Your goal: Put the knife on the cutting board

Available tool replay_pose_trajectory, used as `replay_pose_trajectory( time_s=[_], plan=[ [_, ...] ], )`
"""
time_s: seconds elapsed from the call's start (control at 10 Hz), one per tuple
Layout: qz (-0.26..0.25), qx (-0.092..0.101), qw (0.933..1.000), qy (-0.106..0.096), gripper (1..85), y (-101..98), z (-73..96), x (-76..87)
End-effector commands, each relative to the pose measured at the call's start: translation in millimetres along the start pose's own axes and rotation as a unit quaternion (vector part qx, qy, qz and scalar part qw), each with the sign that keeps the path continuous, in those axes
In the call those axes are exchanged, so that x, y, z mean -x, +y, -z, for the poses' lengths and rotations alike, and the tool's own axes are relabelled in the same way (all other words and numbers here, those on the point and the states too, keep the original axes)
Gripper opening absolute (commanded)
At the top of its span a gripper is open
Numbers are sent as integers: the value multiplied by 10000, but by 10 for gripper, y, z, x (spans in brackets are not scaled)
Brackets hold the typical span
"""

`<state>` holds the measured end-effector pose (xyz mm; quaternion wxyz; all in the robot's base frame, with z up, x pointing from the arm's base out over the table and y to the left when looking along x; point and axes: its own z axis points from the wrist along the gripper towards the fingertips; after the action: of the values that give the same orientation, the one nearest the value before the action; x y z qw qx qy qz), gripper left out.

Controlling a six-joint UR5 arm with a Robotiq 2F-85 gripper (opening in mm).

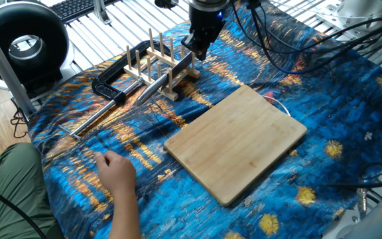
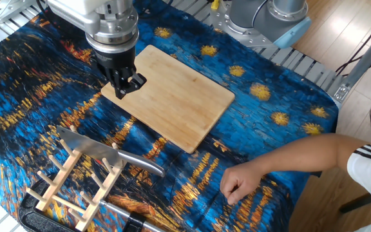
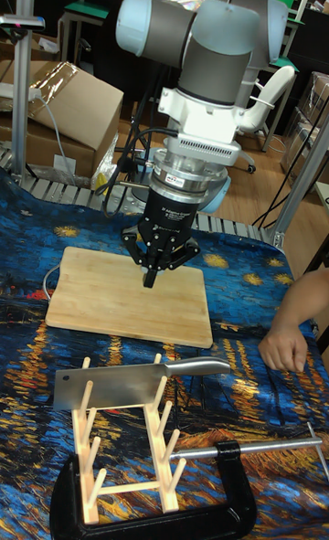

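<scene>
Nothing is done yet: the knife [image 3: 137, 380] sits on the peg rack [image 3: 123, 453], the cutting board [image 3: 128, 295] is bare, and the gripper [image 3: 151, 270] hangs empty, fingers closed.

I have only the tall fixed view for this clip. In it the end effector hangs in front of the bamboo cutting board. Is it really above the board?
Observer: Probably not. In one fixed view the end effector shows beside the wooden peg rack, outside the outline of the large light-tan bamboo cutting board. The board's whole top is bare there.
Operator: A hand sits at the edge of my frame. How close is it to the cleaver?
Observer: The other fixed view shows the person's hand resting loosely closed on the blue cloth. It is clearly apart from the handle of the all-silver steel cleaver, and the forearm reaches in from the table's edge.
</scene>
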<state>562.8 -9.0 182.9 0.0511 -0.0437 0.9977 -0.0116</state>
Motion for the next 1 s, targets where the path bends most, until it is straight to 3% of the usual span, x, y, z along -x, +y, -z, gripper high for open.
replay_pose_trajectory(
  time_s=[0.0,0.2,0.5,0.8,0.9],
  plan=[
    [-51,95,9999,-47,10,28,0,7],
    [-71,137,9998,-89,10,44,-14,22],
    [206,-147,9997,-76,10,-102,-14,16],
    [136,257,9995,121,10,106,-11,-89],
    [6,183,9995,261,10,68,-10,-160]
  ],
)
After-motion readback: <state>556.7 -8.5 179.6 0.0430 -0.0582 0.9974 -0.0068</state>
